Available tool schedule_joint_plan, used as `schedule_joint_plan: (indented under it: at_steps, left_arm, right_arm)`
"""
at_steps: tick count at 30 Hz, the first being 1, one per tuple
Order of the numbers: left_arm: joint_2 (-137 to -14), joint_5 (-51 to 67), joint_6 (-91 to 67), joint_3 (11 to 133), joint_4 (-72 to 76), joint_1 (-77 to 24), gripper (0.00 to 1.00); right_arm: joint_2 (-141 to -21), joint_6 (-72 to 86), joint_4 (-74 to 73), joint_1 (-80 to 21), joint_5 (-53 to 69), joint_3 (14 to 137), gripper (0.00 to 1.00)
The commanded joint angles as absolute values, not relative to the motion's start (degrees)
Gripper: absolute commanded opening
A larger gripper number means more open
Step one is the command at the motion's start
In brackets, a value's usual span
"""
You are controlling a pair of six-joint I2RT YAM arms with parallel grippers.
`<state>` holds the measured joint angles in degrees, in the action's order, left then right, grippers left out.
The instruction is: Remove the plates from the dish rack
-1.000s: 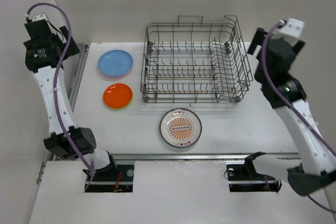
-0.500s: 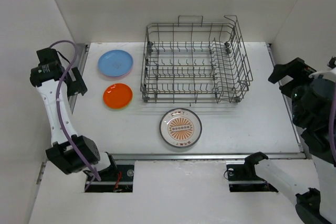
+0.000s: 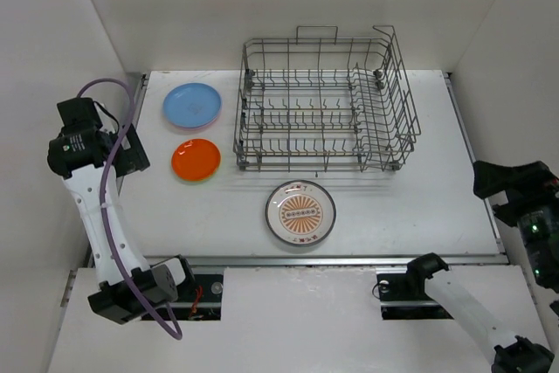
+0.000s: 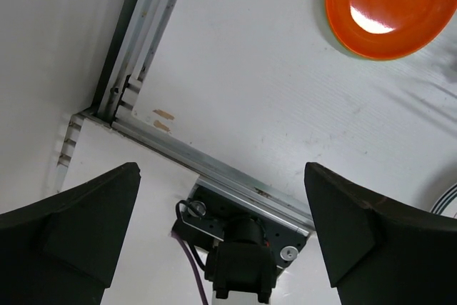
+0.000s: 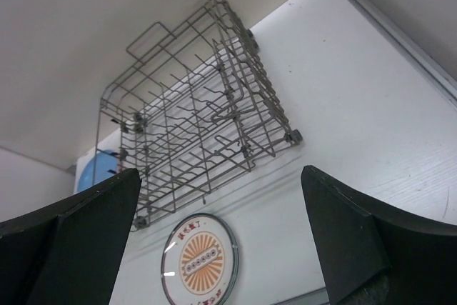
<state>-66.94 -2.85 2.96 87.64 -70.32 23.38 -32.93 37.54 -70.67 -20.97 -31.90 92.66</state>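
Note:
The grey wire dish rack stands at the back of the table with no plates in it, and it shows again in the right wrist view. Three plates lie flat on the table. A blue one is left of the rack. An orange one lies nearer. A white sunburst one sits in front of the rack. My left gripper hangs open at the table's left edge, left of the orange plate. My right gripper is open and holds nothing at the right edge.
A metal rail runs along the table's left edge. Another rail borders the near edge, by the arm bases. White walls close in on the left, back and right. The left arm's base and purple cable show below its fingers.
Both arms have moved, the left one also downward. The left one came toward the near left edge, the right one away from the rack to the right edge. The plates and rack have not moved.

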Motion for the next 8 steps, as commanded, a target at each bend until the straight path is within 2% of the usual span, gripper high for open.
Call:
schedule_joint_plan:
  at_steps: [1,8]
  left_arm:
    - [-64.87,-2.02,3.43,87.8,-72.16,23.64,1.0]
    - [-59.78,-2.1,4.48,85.44,-72.86,23.64,1.0]
  right_arm:
    - [-30.68,39.37,-72.6,-20.83,-28.13,94.22,1.0]
    - [-29.44,42.01,-78.39,-20.83,-27.6,95.98,1.0]
